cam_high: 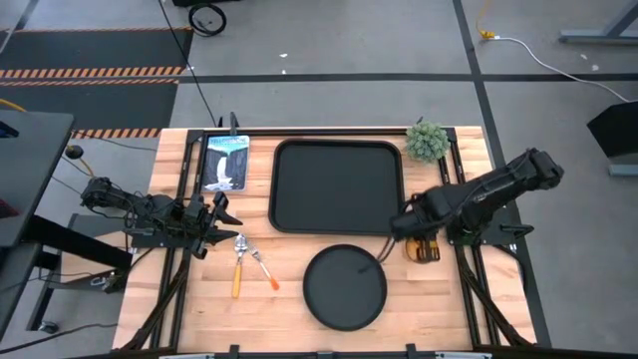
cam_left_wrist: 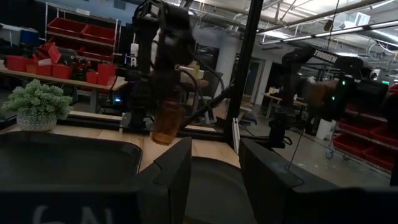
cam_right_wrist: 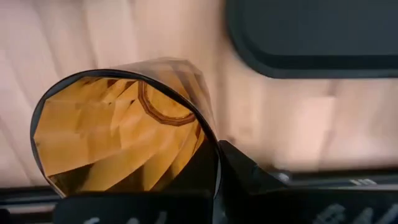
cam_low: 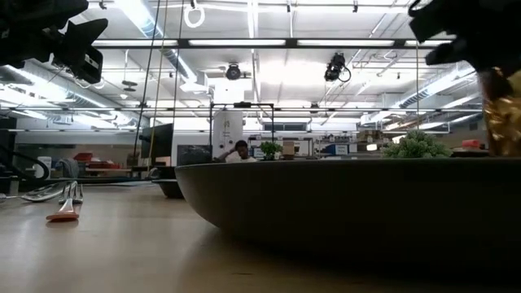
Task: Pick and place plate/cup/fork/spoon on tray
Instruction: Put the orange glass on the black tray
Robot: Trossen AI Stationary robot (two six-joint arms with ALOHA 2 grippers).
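The amber cup (cam_high: 423, 250) is at the table's right, between the black tray (cam_high: 339, 184) and the right rail, and my right gripper (cam_high: 410, 232) is shut on it. The cup also shows in the right wrist view (cam_right_wrist: 118, 137) and the left wrist view (cam_left_wrist: 166, 124). The round black plate (cam_high: 345, 286) lies flat on the table in front of the tray. The spoon (cam_high: 237, 267) and the fork (cam_high: 265, 269) lie side by side on the wood left of the plate. My left gripper (cam_high: 217, 224) is open and empty, just left of the spoon and fork. My right gripper holds the cup by its rim wall (cam_right_wrist: 214, 155), with one finger inside the cup and one finger (cam_right_wrist: 249, 177) outside. The fingers come from above, pointing down. The cup is upright, mouth up. I cannot tell whether its base is on the table.
A small green plant (cam_high: 427, 142) stands at the tray's far right corner. A printed card (cam_high: 224, 163) lies left of the tray. Dark rails (cam_high: 469, 269) run along both sides of the table. Bare wood shows between the tray and the plate.
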